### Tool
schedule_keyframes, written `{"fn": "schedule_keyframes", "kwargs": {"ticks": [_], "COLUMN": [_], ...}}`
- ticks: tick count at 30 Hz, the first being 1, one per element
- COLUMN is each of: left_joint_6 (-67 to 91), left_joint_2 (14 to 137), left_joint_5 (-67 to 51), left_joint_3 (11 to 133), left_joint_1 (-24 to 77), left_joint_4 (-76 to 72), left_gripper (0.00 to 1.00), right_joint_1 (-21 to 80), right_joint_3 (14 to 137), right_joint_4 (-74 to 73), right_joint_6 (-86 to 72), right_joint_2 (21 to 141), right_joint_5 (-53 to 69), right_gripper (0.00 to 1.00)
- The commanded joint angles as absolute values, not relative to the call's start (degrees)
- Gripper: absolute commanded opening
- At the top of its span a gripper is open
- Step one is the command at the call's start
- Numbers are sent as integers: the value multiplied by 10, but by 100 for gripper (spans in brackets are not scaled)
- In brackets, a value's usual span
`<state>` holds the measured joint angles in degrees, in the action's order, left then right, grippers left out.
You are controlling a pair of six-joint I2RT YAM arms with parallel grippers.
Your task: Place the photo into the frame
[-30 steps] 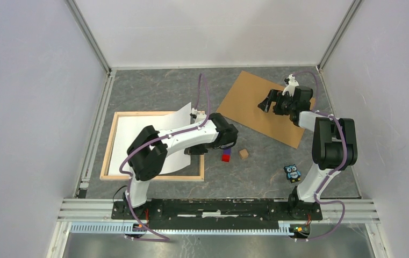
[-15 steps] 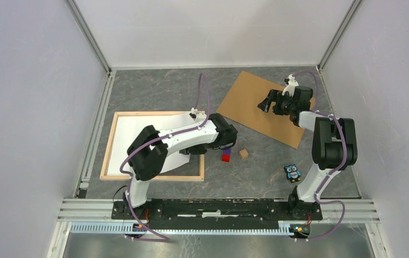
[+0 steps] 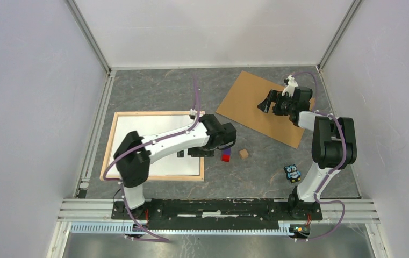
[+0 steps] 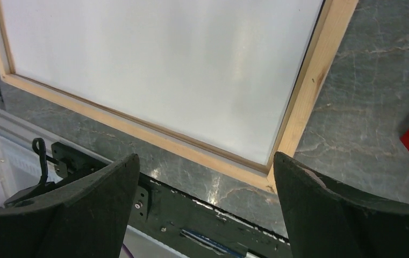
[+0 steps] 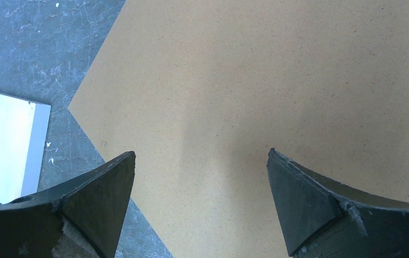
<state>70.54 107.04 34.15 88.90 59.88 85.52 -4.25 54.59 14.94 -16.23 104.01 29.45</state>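
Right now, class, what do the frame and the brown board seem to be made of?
The frame: pale, bare-looking wood, with grain and a small knot. The brown board: probably matte fibreboard or cardboard; flat, finely speckled, no grain.

Red block (image 3: 225,157) and small wooden cube (image 3: 243,153) sat just right of the frame (image 3: 153,176) mid-picture, crowding the left gripper (image 3: 188,154). Bare table (image 3: 153,91) ran wide open across the upper left. Owl toy (image 3: 292,172) blocked the lower right.

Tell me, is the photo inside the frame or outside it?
Inside. The photo lies flat, white side up, bordered by the wooden frame in the top and left wrist views.
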Motion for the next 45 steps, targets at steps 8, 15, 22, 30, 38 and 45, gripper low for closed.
{"fn": "schedule_keyframes", "kwargs": {"ticks": [8, 15, 22, 30, 38, 45], "left_joint_6": [546, 391, 413, 447, 360, 384], "left_joint_2": [883, 725, 660, 848, 990, 1113], "left_joint_5": [293, 199, 192, 230, 102, 37], "left_joint_3": [799, 729, 593, 647, 743, 851], "left_joint_1": [583, 523, 411, 411, 384, 347], "left_joint_4": [678, 454, 222, 137, 31, 24], "left_gripper": [100, 100, 100, 100, 100, 100], "right_joint_1": [-44, -32, -3, 13, -15, -98], "right_joint_3": [550, 556, 577, 584, 462, 418], "right_joint_4": [154, 136, 96, 37, 37, 49], "right_joint_6": [-150, -133, -103, -80, -63, -98], "right_joint_2": [1045, 1039, 1030, 984, 869, 861], "right_joint_5": [284, 262, 212, 184, 76, 74], "right_gripper": [98, 98, 98, 98, 98, 98]}}
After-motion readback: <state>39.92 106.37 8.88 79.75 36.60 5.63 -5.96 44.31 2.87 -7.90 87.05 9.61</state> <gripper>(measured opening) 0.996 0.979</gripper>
